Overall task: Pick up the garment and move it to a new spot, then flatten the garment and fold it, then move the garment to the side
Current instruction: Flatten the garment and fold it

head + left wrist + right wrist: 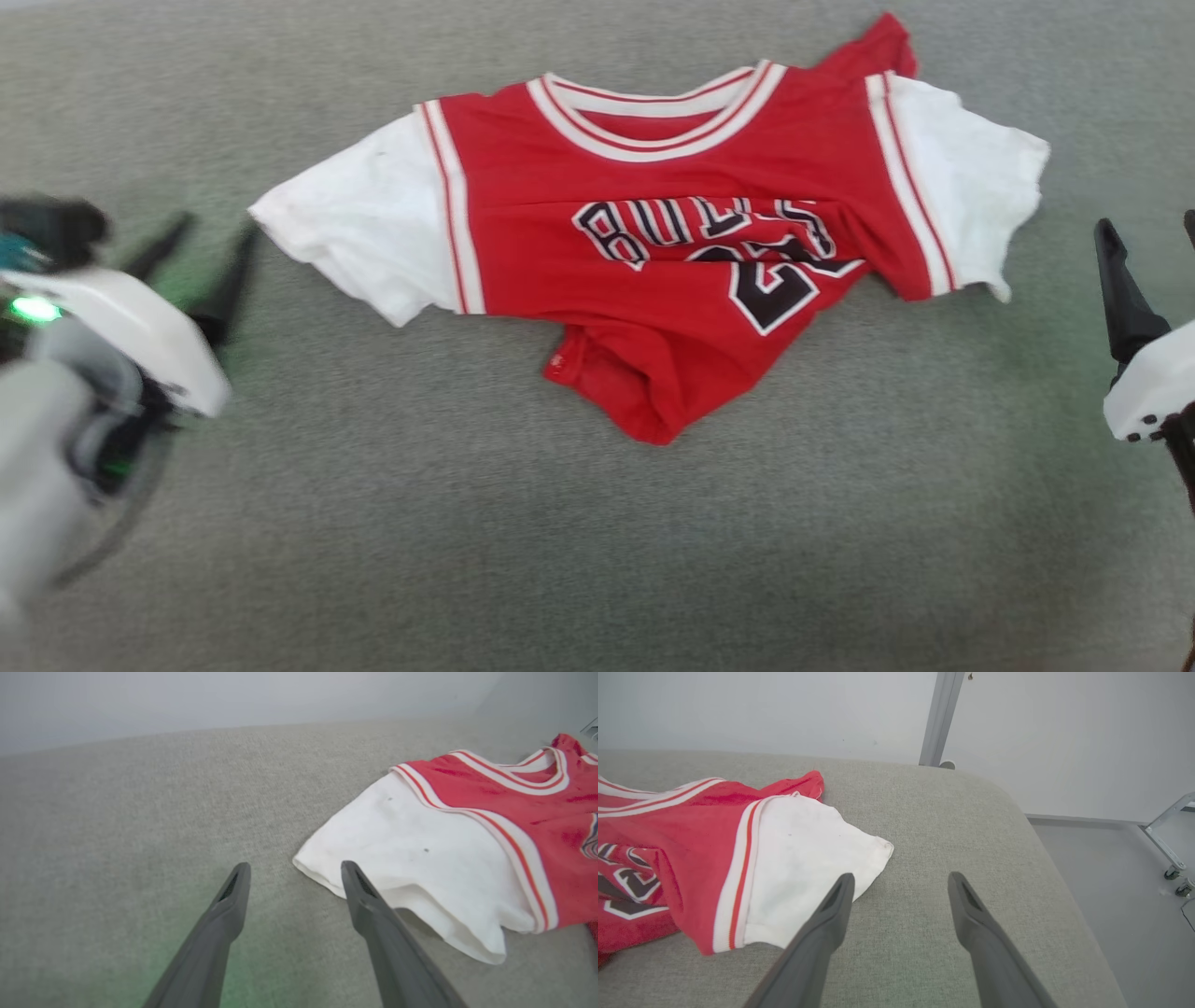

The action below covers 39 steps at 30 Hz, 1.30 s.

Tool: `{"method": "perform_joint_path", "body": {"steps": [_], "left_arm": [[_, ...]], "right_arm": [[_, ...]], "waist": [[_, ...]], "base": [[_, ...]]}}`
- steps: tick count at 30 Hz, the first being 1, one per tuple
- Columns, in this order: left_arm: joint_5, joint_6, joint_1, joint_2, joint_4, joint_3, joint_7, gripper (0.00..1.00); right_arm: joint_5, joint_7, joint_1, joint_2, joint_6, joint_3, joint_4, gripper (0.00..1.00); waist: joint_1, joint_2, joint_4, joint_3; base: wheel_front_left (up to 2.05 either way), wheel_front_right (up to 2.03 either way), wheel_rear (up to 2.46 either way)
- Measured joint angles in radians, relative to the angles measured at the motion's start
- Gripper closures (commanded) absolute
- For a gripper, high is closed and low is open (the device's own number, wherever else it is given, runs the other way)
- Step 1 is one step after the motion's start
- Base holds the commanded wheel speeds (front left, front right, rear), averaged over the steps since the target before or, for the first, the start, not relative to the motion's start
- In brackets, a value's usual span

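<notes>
The garment (672, 233) is a red jersey with white sleeves and black lettering, lying front up on the grey cushion, its lower part bunched into a point toward me. My left gripper (210, 238) hovers open just left of the left white sleeve (420, 877), fingers apart and empty. In the left wrist view the gripper (294, 877) has its right finger (373, 914) at the sleeve's hem. My right gripper (901, 886) stands open and empty beside the right white sleeve (803, 858); in the head view one of its dark fingers (1120, 289) rises at the right edge.
The grey upholstered surface (467, 523) spreads wide in front of the garment. Its right edge (1045, 849) rounds off to a grey floor (1125, 882), where a metal frame on castors (1169, 854) stands. A white wall and a grey post (941, 718) are behind.
</notes>
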Motion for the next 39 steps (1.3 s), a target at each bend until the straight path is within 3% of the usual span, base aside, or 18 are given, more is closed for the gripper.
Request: {"method": "perform_joint_path", "body": {"steps": [1,4,9,14,18,21,27,32,33,34,35,39], "left_arm": [[0.008,0.020,0.040,-0.049,0.003,0.024,-0.030,0.00],[0.068,0.056,0.093,-0.110,-0.026,0.148,-0.037,0.00],[0.335,0.116,0.272,-0.221,-0.174,0.468,-0.039,0.00],[0.603,0.149,0.464,-0.327,-0.328,0.692,-0.039,0.00],[0.744,0.128,0.561,-0.415,-0.428,0.831,-0.039,0.00],[0.813,0.086,0.600,-0.469,-0.473,0.904,-0.039,0.00],[0.905,0.016,0.618,-0.539,-0.496,0.972,-0.039,0.00],[0.936,-0.012,0.612,-0.560,-0.508,0.997,-0.039,0.00],[0.943,-0.018,0.607,-0.560,-0.511,1.001,-0.039,0.00],[0.945,-0.020,0.605,-0.560,-0.514,1.005,-0.039,0.00],[0.945,-0.024,0.603,-0.558,-0.516,1.008,-0.039,0.00],[0.965,-0.031,0.552,-0.502,-0.521,0.979,-0.039,0.00]], "right_arm": [[0.016,0.033,-0.008,-0.044,0.000,0.039,0.008,0.00],[0.038,0.096,-0.037,-0.126,0.000,0.121,0.034,0.00],[0.130,0.208,-0.116,-0.264,0.000,0.235,0.077,0.00],[0.250,0.322,-0.222,-0.387,0.000,0.323,0.127,0.00],[0.331,0.393,-0.299,-0.463,0.000,0.386,0.168,0.00],[0.367,0.436,-0.357,-0.504,0.000,0.410,0.203,0.00],[0.430,0.518,-0.434,-0.526,0.000,0.445,0.265,0.00],[0.459,0.556,-0.460,-0.539,0.000,0.455,0.277,0.00],[0.467,0.560,-0.463,-0.540,0.000,0.459,0.277,0.33],[0.474,0.561,-0.467,-0.540,0.000,0.460,0.278,0.59],[0.477,0.561,-0.470,-0.539,0.000,0.462,0.280,1.00],[0.487,0.562,-0.477,-0.526,0.002,0.474,0.287,1.00]], "waist": [[0.0000,0.0000,0.018,-0.004],[0.0000,0.0000,0.046,-0.006],[0.0000,0.0000,0.097,0.006],[0.0000,0.0000,0.141,0.033],[0.0000,0.0000,0.172,0.065],[0.0000,0.0000,0.195,0.093],[0.0000,0.0000,0.233,0.153],[0.0000,0.0000,0.247,0.181],[0.0000,0.0000,0.248,0.185],[0.0000,0.0000,0.247,0.188],[0.0000,0.0000,0.245,0.189],[0.0000,0.0000,0.233,0.189]], "base": [[0.00,0.00,0.00],[0.00,0.00,0.00],[0.00,0.00,0.00],[0.00,0.00,0.00],[0.00,0.00,0.00],[0.00,0.00,0.00],[0.00,0.00,0.00],[0.00,0.00,0.00],[0.00,0.00,0.00],[0.00,0.00,0.00],[0.00,0.00,0.00],[0.00,0.00,0.00]]}}
